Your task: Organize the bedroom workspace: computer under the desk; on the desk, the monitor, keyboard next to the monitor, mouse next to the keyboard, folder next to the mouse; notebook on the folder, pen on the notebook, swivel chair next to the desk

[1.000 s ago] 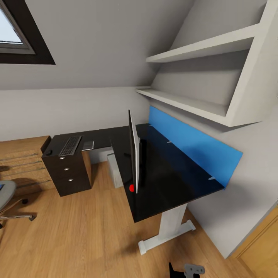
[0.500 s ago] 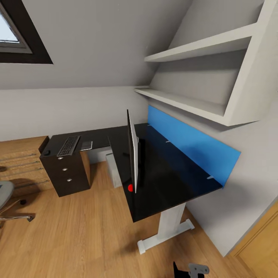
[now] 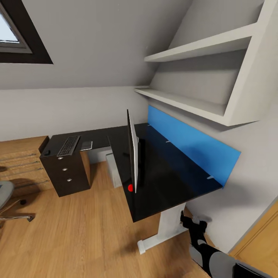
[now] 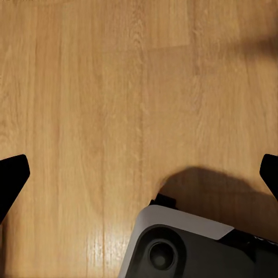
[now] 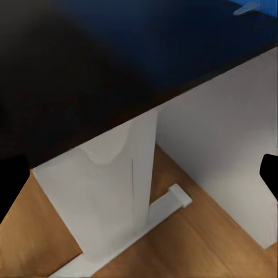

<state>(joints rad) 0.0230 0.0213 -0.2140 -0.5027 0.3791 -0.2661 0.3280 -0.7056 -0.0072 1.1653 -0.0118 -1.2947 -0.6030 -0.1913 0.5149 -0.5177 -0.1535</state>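
Note:
The black L-shaped desk (image 3: 170,181) with its blue back panel stands against the right wall. On it the monitor (image 3: 132,150) stands edge-on to me. At the desk's far left end lie the keyboard (image 3: 69,145), the grey notebook (image 3: 87,145) beside it and a small dark mouse (image 3: 47,153). The light grey computer (image 3: 113,170) sits under the desk. Part of the swivel chair (image 3: 5,195) shows at the left edge. The folder and the pen are out of view. My right gripper (image 3: 192,223) (image 5: 139,174) is open by the desk's white leg (image 5: 116,185). Over bare floor, my left gripper (image 4: 139,174) hangs open.
A light wooden dresser (image 3: 21,162) stands left of the desk's drawer unit (image 3: 67,173). White wall shelves (image 3: 193,100) hang above the desk. A wooden door or panel (image 3: 262,247) is at the lower right. My own base (image 4: 191,246) lies under the left gripper.
My right arm has risen into the head view at the lower right, toward the desk's white leg. The camera shifted slightly a second ago, then held still.

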